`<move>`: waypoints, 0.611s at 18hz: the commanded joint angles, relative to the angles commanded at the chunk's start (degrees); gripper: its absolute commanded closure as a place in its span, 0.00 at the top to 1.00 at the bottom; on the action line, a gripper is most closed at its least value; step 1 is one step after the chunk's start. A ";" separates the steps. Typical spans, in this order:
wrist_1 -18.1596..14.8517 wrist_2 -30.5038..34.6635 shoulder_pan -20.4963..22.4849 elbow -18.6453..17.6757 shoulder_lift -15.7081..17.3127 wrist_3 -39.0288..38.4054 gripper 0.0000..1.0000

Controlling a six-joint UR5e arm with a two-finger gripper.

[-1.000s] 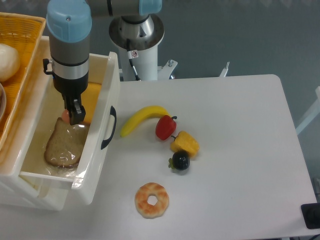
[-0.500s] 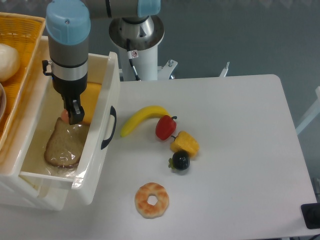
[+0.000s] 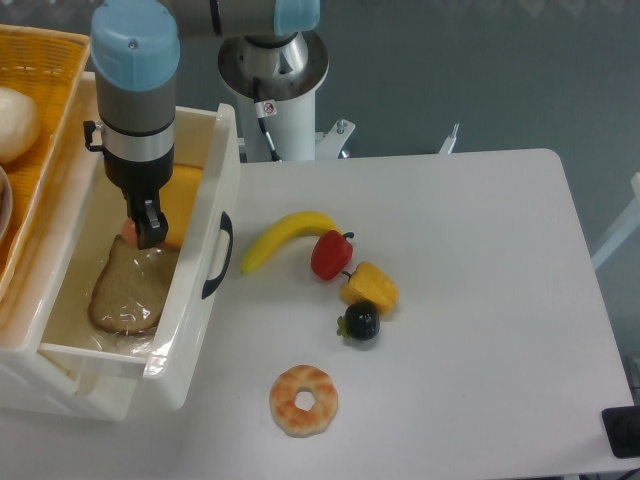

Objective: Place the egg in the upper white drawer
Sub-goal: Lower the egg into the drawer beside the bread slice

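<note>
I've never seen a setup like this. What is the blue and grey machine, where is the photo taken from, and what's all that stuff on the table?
It is a robot arm, photographed by one fixed camera looking down at the table. Its gripper reaches into the open upper white drawer, and the pinkish egg peeks out beside its fingers; whether it is pinched is hard to tell. A bread slice lies in the drawer too. On the table lie a banana, a red pepper, a yellow pepper, a black plum and a donut.
</note>
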 joint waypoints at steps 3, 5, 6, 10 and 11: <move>0.00 0.09 0.00 0.00 0.00 0.00 0.48; 0.09 0.09 -0.26 0.00 0.00 0.00 0.49; 0.00 0.00 -0.35 -0.09 0.00 0.00 0.49; 0.09 0.09 -0.35 -0.09 0.00 0.09 0.56; 0.09 0.09 -0.35 -0.09 0.00 0.09 0.56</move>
